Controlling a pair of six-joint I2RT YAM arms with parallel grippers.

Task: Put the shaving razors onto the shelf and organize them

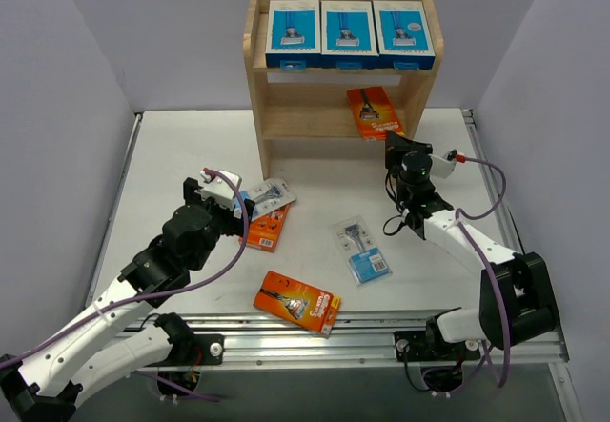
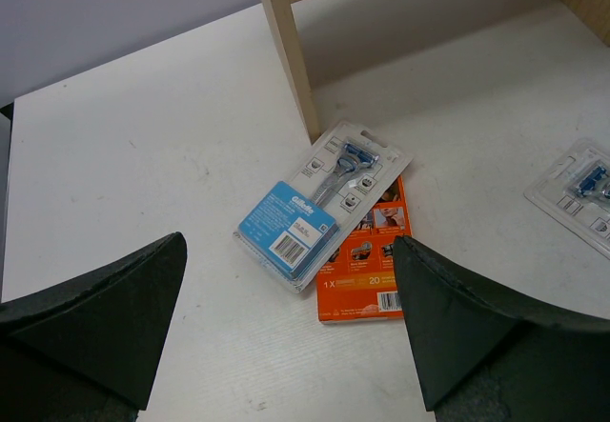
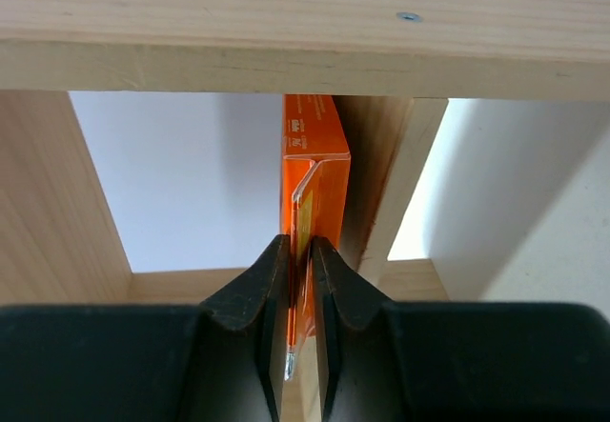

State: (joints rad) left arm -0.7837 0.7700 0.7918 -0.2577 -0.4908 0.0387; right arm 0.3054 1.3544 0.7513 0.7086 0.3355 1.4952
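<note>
Orange razor box [image 3: 315, 146] is pointing lengthwise into the shelf [image 3: 191, 22], straight ahead; we are pinching it edge-on with the right hand [image 3: 297, 251].

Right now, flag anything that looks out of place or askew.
A blister pack lies crooked across an orange pack beside the shelf. Another blister card and an orange box lie loose at odd angles on the table. The three blue boxes on top sit in a neat row.

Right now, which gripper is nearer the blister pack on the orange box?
Left. Left gripper hovers open by the pack; right gripper is at the shelf, shut on another orange box.
</note>
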